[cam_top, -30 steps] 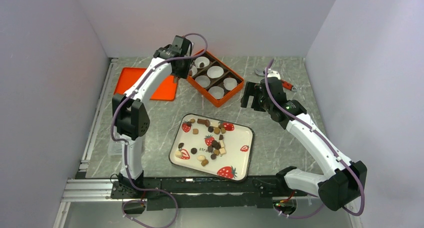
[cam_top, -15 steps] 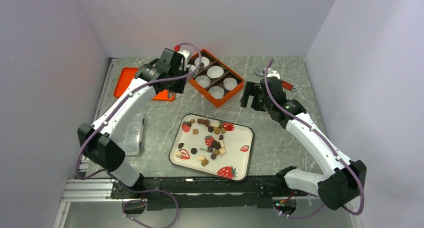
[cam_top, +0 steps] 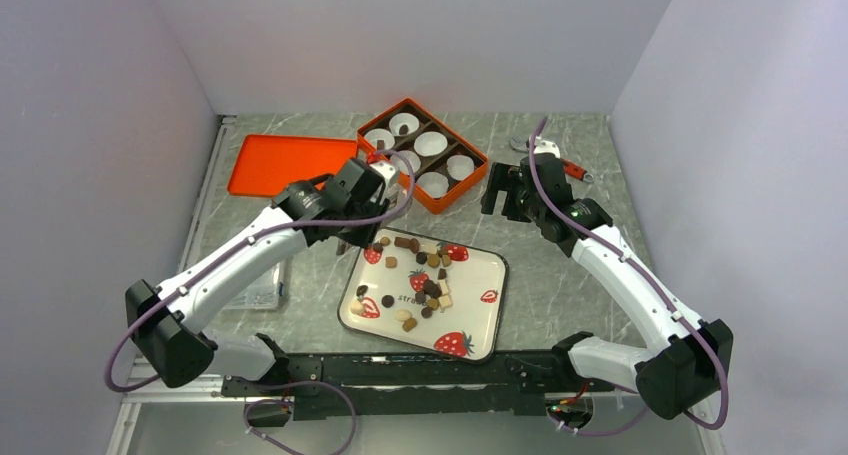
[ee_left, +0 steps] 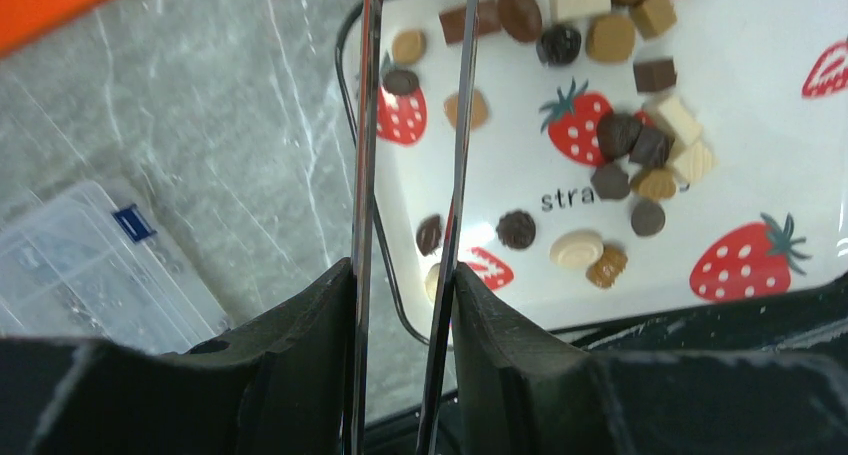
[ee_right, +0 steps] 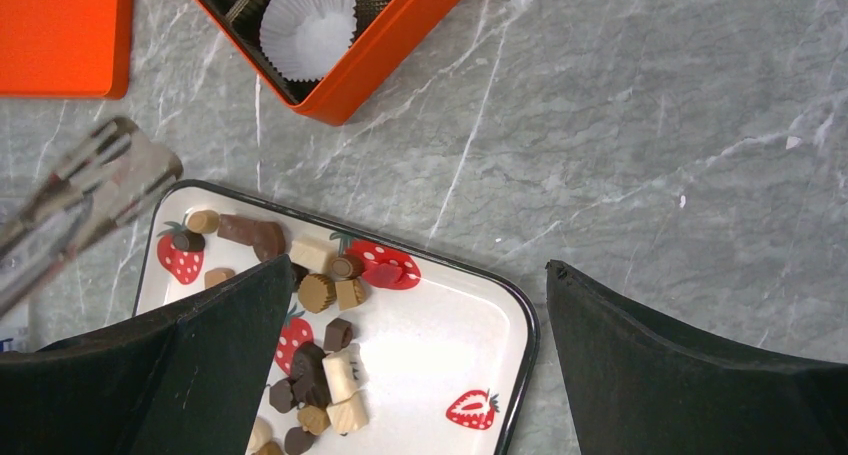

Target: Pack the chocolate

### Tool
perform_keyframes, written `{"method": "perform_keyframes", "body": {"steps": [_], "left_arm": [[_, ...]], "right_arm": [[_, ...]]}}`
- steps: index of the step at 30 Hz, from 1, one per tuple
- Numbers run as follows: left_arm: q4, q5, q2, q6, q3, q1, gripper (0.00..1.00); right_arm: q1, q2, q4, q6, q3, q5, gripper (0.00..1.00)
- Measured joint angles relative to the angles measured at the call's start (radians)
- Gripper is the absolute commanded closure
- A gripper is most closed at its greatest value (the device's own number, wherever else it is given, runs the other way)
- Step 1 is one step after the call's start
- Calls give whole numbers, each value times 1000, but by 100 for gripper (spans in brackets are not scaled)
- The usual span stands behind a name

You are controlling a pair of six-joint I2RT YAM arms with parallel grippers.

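Several small chocolates (cam_top: 425, 275), dark brown, light brown and cream, lie on a white strawberry-print tray (cam_top: 480, 320). My left gripper (cam_top: 365, 200) hangs over the tray's far left corner. It is shut on metal tongs (ee_left: 365, 125), whose blades run up out of the left wrist view (ee_left: 405, 275). The chocolates (ee_left: 640, 135) lie to their right. My right gripper (cam_top: 503, 190) is open and empty above bare table, right of the orange box (cam_top: 450, 190). Its wrist view (ee_right: 417, 265) shows the chocolates (ee_right: 318, 293), the tray (ee_right: 450, 355) and the blurred tongs (ee_right: 100, 185).
The orange box holds white paper cups (cam_top: 432, 143) in compartments. Its flat orange lid (cam_top: 285, 163) lies at the back left. A clear plastic case (cam_top: 255, 285) sits left of the tray. A small tool with a red handle (cam_top: 560, 160) lies at the back right. Walls enclose three sides.
My left arm has swung from over the orange box, toward me, to the tray's far left corner, carrying the tongs. The right arm has not moved.
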Motion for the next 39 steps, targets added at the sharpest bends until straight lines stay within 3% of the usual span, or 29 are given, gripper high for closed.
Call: {"method": "perform_keyframes", "body": {"steps": [15,39], "left_arm": [[-60,-9,-92,-129,-157,-190,57],[-7,-13,39,-150,-158,-218,59]], "right_arm": [[0,0,0,1,0,-4,0],[-1,-22,0,0,-28,0,0]]}}
